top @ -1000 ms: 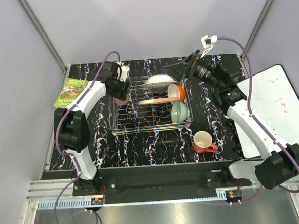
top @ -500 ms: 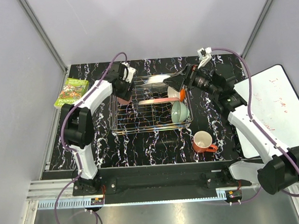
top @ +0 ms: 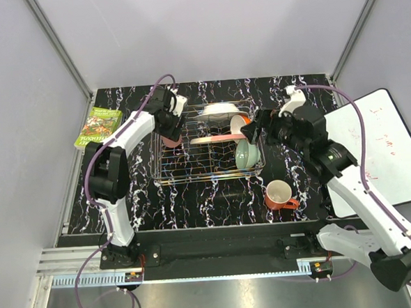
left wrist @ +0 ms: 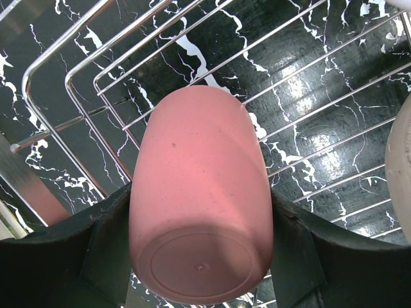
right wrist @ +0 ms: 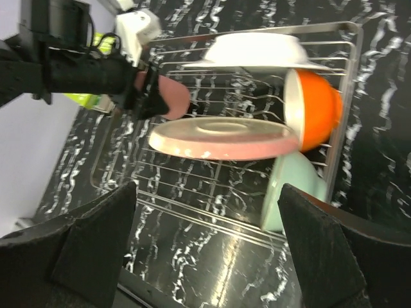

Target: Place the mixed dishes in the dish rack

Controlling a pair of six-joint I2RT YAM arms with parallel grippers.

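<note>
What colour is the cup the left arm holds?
Plain pink cup, clearest in the left wrist view.

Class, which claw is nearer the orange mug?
Right. The right claw hangs by the right end of the dish rack, just beyond the mug; the left claw holds the pink cup over the rack's far-left corner.
</note>
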